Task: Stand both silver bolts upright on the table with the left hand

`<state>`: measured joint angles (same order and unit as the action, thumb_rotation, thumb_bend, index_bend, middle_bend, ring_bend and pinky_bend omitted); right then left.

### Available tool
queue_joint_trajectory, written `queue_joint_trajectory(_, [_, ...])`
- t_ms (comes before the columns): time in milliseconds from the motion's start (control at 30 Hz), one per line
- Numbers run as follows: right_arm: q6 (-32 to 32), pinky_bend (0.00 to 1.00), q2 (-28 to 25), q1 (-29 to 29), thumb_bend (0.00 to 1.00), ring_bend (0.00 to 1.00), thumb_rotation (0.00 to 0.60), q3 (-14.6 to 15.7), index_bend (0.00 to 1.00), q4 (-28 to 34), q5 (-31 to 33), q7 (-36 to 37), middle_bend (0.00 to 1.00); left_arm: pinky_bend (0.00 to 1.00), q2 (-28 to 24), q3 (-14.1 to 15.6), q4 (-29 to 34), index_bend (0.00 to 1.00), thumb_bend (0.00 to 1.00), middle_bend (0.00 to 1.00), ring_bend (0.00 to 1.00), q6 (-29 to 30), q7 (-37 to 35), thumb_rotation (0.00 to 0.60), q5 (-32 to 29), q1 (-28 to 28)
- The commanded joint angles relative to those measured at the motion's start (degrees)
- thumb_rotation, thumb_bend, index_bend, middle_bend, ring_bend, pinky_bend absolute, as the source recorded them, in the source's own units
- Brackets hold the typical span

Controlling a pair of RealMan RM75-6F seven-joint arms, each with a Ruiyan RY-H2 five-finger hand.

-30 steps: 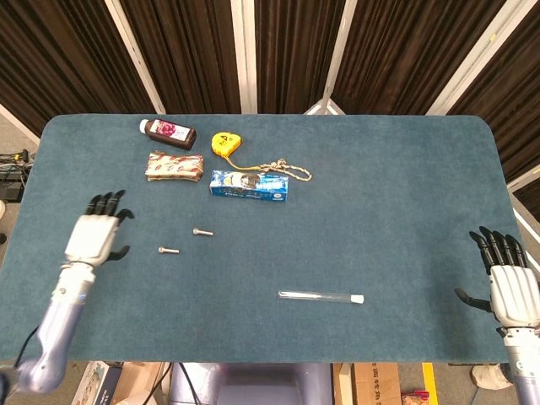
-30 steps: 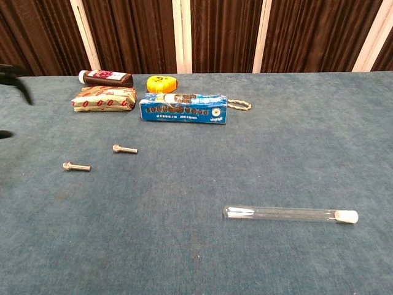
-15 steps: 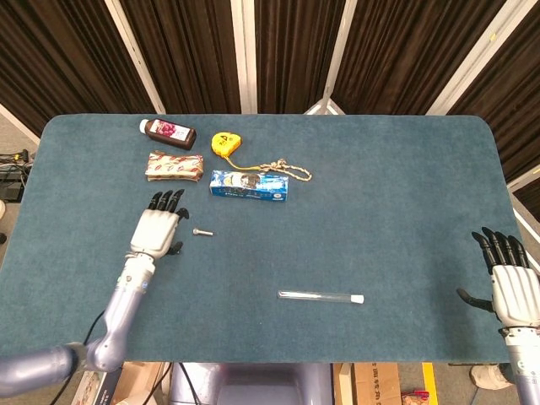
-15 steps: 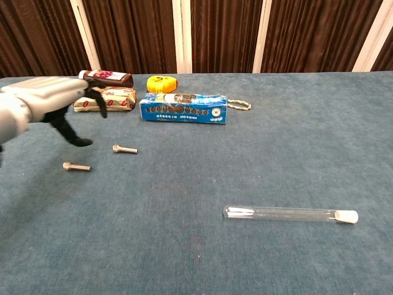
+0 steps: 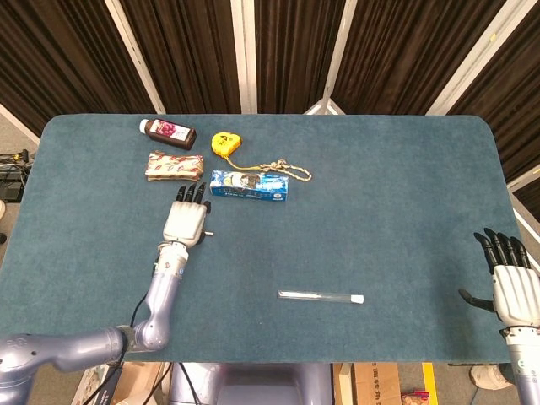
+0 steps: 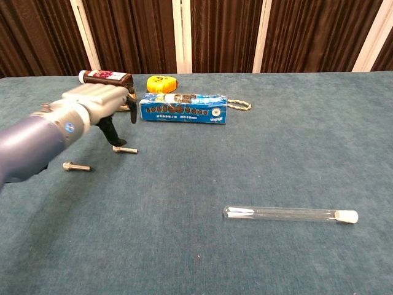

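Observation:
Two silver bolts lie on their sides on the blue table [image 5: 396,211]. In the chest view the farther bolt [image 6: 124,149] is right of the nearer bolt [image 6: 77,166]. My left hand [image 5: 187,223] hovers over the farther bolt, palm down with fingers apart, holding nothing. In the chest view this left hand [image 6: 97,106] hangs just above and left of that bolt, its thumb close to the bolt's head. In the head view the hand and forearm hide most of both bolts. My right hand [image 5: 510,283] hovers open at the table's right edge.
A glass test tube [image 5: 321,296] lies at the front centre. Behind the bolts sit a blue box [image 5: 249,185], a patterned packet [image 5: 174,165], a brown bottle [image 5: 167,132], a yellow tape measure [image 5: 224,143] and a rope [image 5: 283,168].
My left hand has swept from the table's left edge rightward to above the bolts. The bolts and my right hand have not moved.

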<state>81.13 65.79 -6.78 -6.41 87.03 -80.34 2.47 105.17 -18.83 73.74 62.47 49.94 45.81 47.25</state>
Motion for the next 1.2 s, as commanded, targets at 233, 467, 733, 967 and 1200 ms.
queue_joint_trajectory(233, [-0.11, 0.00, -0.04, 0.10, 0.11, 0.05, 0.600, -0.10, 0.12, 0.03, 0.45, -0.27, 0.09, 0.00, 4.22, 1.63, -4.90, 0.43, 0.38, 0.00, 0.00, -0.06, 0.20, 0.600, 0.10, 1.85])
queue_joint_trajectory(467, [0.40, 0.00, -0.37, 0.40, 0.11, 0.05, 0.600, -0.25, 0.12, 0.33, 0.44, 0.36, 0.09, 0.00, 4.94, 2.27, -5.81, 0.45, 0.40, 0.00, 0.00, 0.97, -0.22, 0.600, 0.31, 1.50])
queue_joint_trajectory(733, [-0.59, 0.00, -0.12, 0.13, 0.11, 0.05, 0.600, -0.18, 0.12, 0.21, 0.85, 0.34, 0.09, 0.00, 5.12, 3.09, -6.02, 0.47, 0.40, 0.00, 0.00, 1.99, -0.34, 0.600, 1.59, 1.36])
queue_joint_trajectory(967, [-0.59, 0.00, 0.13, 0.13, 0.11, 0.05, 0.600, -0.45, 0.12, 0.15, 1.34, 0.36, 0.09, 0.00, 5.67, 3.13, -7.19, 0.49, 0.43, 0.00, 0.00, 1.51, -0.60, 0.600, 1.23, 1.37])
queue_joint_trajectory(1200, [-0.70, 0.00, 0.10, 0.15, 0.11, 0.05, 0.600, -0.52, 0.12, 0.15, 1.48, 0.52, 0.09, 0.00, 5.98, 3.10, -8.01, 0.51, 0.46, 0.00, 0.00, 1.48, -0.18, 0.600, 1.11, 1.56])
